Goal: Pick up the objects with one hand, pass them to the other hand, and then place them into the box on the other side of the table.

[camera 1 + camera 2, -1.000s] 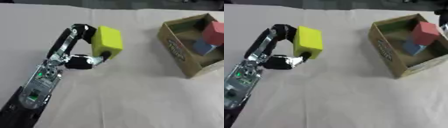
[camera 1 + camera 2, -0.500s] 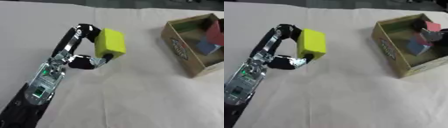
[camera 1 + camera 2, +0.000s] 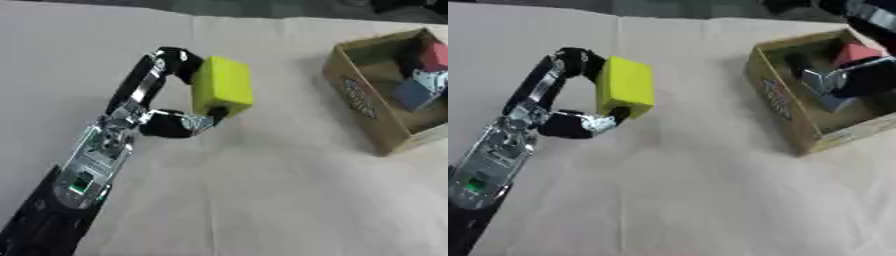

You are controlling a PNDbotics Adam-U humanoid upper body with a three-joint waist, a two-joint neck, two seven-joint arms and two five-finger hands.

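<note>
Yellow block (pinched) between left fingers

One yellow block is held up at 11 o'clock. One cardboard box is lying at 2 o'clock, holding one red block and one blue block. Two robot hands are showing: left, right.

The box carries a printed label on its side, too blurred to read

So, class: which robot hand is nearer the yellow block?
Left. The left robot hand grips the yellow block; the right robot hand is over the box.
</note>
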